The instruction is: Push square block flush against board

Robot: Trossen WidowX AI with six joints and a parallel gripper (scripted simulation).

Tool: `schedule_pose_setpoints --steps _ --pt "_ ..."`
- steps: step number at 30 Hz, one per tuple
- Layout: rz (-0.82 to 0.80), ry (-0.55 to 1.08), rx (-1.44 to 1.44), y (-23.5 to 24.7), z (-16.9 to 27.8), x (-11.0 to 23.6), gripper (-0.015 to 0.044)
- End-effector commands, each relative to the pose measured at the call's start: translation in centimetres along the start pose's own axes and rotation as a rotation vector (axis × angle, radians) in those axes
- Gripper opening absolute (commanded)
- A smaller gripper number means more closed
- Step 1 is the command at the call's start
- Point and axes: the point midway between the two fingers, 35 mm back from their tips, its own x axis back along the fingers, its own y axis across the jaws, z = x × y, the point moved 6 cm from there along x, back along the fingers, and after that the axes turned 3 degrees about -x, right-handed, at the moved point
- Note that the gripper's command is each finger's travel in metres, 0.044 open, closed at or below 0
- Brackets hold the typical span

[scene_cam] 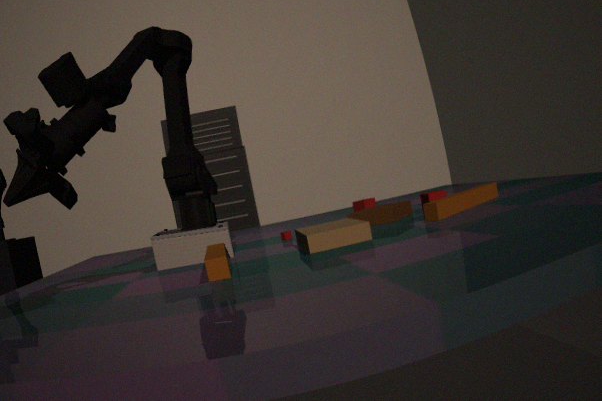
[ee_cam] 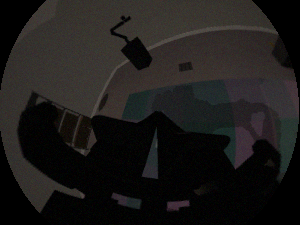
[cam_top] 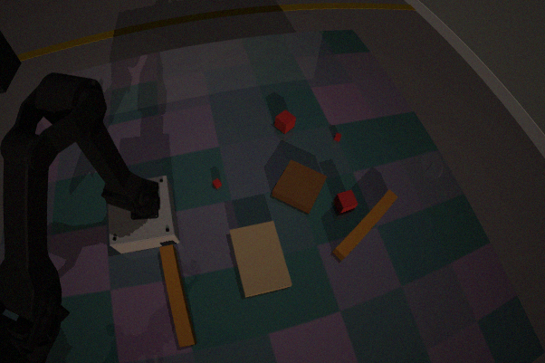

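Note:
The square block (cam_top: 299, 186) (scene_cam: 382, 212) is a flat brown slab lying askew on the checked floor mat. An orange board (cam_top: 364, 224) (scene_cam: 460, 201) lies at a slant to its right, apart from it. A second orange board (cam_top: 177, 295) (scene_cam: 217, 262) lies in front of the arm's white base (cam_top: 156, 234) (scene_cam: 192, 244). My gripper (scene_cam: 12, 196) (ee_cam: 158, 113) is shut and empty. It hangs high in the air far to the left of the base, away from all the parts.
A tan rectangular slab (cam_top: 259, 258) (scene_cam: 332, 235) lies between the two boards. A red cube (cam_top: 346, 201) (scene_cam: 433, 195) sits between the square block and the right board. Another red cube (cam_top: 284, 121) (scene_cam: 363, 204) and two small red ones (cam_top: 337, 137) (cam_top: 216, 183) lie around.

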Motion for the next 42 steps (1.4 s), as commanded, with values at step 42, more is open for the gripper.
schedule_pose_setpoints --steps 42 --pt "-0.346 0.494 0.904 3.7 22.7 13.7 0.0"
